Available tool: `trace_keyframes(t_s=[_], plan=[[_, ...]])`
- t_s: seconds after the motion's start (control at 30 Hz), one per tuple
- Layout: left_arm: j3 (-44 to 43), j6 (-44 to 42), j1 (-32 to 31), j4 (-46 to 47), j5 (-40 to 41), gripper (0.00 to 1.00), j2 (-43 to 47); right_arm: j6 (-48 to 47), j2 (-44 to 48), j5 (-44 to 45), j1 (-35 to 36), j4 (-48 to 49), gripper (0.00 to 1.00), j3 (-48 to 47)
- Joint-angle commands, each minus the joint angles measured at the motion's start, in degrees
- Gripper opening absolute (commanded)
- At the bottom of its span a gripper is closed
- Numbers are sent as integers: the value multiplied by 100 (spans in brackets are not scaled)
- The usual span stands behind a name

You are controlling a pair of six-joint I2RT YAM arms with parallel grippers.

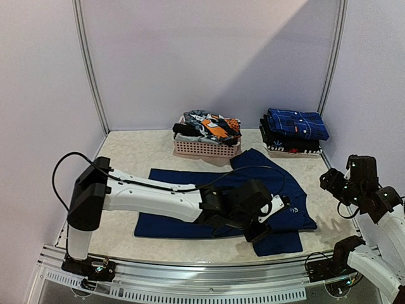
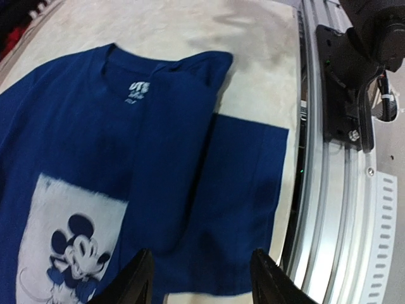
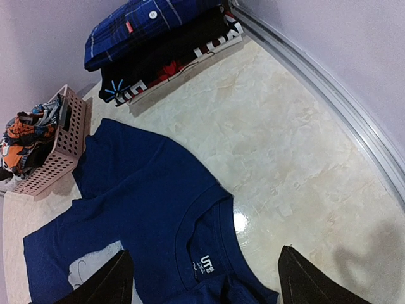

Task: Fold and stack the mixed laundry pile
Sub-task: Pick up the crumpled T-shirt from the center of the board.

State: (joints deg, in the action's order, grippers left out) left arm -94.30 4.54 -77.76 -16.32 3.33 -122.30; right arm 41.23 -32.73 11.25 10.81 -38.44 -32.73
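Note:
A navy T-shirt (image 1: 166, 226) lies spread on the table with both sleeves sticking out from its body (image 2: 171, 158); its pale cartoon print (image 2: 69, 247) faces up. My left gripper (image 1: 259, 229) reaches across it and hovers low over the near sleeve (image 2: 247, 190). Its jaws (image 2: 202, 284) stand open with cloth below them and nothing clamped. My right gripper (image 1: 330, 180) is raised at the right edge, open (image 3: 209, 285), looking down on the shirt's collar (image 3: 209, 253). The other garments of the mixed laundry pile (image 1: 212, 125) sit in the pink basket (image 1: 205, 149).
A stack of folded clothes (image 1: 294, 130), a blue plaid piece on top (image 3: 158, 25), stands at the back right by the wall. The basket (image 3: 60, 149) is at the back centre. The metal rail (image 2: 329, 209) and the right arm's base (image 2: 354, 69) lie close to the sleeve.

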Motion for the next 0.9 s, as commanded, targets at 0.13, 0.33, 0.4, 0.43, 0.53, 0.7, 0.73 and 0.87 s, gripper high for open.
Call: trace_keyframes(t_s=[0.13, 0.33, 0.4, 0.43, 0.53, 0.7, 0.73, 0.87], plan=[[-1083, -803, -256, -634, -781, 50, -908, -241, 269, 155, -18, 154, 80, -17], [-1762, -1123, -413, -956, -717, 47, -1530, -281, 195, 91, -19, 187, 79, 3], [-1903, -1175, -436, -1000, -721, 46, -1686, -284, 201, 73, -23, 204, 79, 20], [-1941, -1219, -458, -1000, -706, 46, -1741, -290, 205, 63, -20, 218, 79, 33], [-2072, -1312, -523, -1005, -591, 46, -1916, -307, 189, 32, -17, 244, 79, 56], [-2385, -1361, -521, -1069, -352, 44, -2212, -319, 186, 2, -23, 256, 79, 73], [-2444, -1373, -521, -1087, -351, 43, -2258, -325, 180, -7, -22, 257, 79, 74], [-2594, -1416, -526, -1108, -132, 42, -2416, -342, 184, -17, -22, 284, 79, 87]])
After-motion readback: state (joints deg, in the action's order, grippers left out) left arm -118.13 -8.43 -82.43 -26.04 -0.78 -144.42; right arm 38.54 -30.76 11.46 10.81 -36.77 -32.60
